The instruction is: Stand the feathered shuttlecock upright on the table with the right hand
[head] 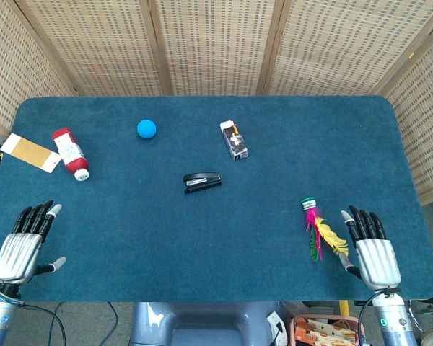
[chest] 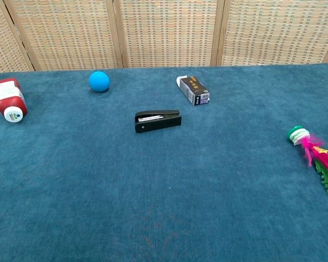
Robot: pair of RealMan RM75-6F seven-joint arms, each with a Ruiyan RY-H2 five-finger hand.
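Observation:
The feathered shuttlecock [head: 317, 228] lies flat on the blue table [head: 224, 274] at the front right, its green-and-white base pointing away and its pink, yellow and green feathers toward the front edge. In the chest view the shuttlecock [chest: 316, 158] lies at the right edge. My right hand [head: 371, 246] is held above the table just right of the feathers, fingers spread, holding nothing. Above the front left corner is my left hand [head: 25, 241], also empty. Neither hand shows in the chest view.
A black stapler [head: 203, 182] lies mid-table. Behind it are a small dark box [head: 234, 140] and a blue ball [head: 146, 129]. A red-and-white bottle [head: 71, 153] and a cardboard piece [head: 30, 152] lie at the far left. Wicker screens [head: 216, 43] stand behind the table.

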